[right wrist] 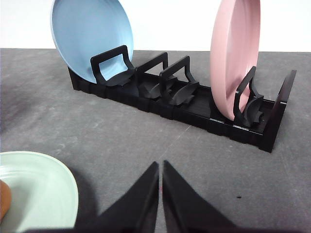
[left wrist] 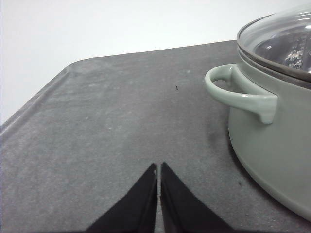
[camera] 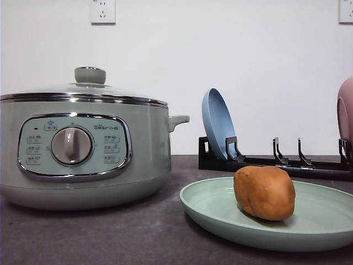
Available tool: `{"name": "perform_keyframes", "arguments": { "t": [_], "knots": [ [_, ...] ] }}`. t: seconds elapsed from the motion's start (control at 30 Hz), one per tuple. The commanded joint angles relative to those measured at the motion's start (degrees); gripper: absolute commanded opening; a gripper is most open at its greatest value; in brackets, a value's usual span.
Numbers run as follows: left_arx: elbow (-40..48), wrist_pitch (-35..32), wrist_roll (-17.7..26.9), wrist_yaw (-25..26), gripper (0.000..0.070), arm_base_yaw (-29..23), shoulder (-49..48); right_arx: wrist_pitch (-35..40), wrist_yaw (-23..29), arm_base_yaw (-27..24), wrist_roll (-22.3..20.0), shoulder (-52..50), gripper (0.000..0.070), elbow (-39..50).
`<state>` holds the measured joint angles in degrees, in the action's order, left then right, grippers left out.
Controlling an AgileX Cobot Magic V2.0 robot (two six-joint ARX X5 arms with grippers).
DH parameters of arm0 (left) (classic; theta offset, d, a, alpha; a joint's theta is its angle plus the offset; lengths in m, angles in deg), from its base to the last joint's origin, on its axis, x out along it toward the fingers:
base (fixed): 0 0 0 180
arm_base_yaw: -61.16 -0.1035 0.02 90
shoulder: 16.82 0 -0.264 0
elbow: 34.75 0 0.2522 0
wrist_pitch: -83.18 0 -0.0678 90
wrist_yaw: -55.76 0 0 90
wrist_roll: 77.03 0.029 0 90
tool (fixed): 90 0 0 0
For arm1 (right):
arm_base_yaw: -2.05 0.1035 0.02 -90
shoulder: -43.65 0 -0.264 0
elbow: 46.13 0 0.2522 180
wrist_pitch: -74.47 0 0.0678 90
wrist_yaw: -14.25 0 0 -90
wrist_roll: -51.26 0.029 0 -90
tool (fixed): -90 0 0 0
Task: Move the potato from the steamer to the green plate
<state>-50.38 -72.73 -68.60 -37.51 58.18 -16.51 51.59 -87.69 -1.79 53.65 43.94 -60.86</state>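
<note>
The orange-brown potato (camera: 265, 192) rests on the green plate (camera: 209, 207) at the front right of the table; a sliver of the potato (right wrist: 3, 200) shows on the plate (right wrist: 43, 189) in the right wrist view. The sage-green steamer (camera: 83, 152) stands at the left with its glass lid on. My left gripper (left wrist: 159, 170) is shut and empty, low over the dark table, beside the steamer's side handle (left wrist: 238, 92). My right gripper (right wrist: 161, 167) is shut and empty too, to the right of the green plate, in front of the dish rack.
A black dish rack (camera: 276, 163) stands behind the green plate, holding a blue plate (camera: 218, 124) upright at one end and a pink plate (right wrist: 235, 53) at the other, with open slots between. Bare dark tabletop (left wrist: 112, 126) lies left of the steamer, ending at a rounded edge.
</note>
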Motion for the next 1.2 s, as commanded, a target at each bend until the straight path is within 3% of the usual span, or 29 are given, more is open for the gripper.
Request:
{"name": "perform_keyframes", "arguments": {
  "t": [0.0,1.17],
  "knots": [
    [1.18,0.39,-0.17,-0.26,0.0003,-0.11,-0.13,0.07,0.0,-0.15,0.57,-0.09,0.0,0.33],
    [1.18,0.37,-0.17,-0.26,0.0003,-0.11,-0.13,0.07,0.0,-0.15,0.57,-0.09,0.0,0.33]
  ]
}}
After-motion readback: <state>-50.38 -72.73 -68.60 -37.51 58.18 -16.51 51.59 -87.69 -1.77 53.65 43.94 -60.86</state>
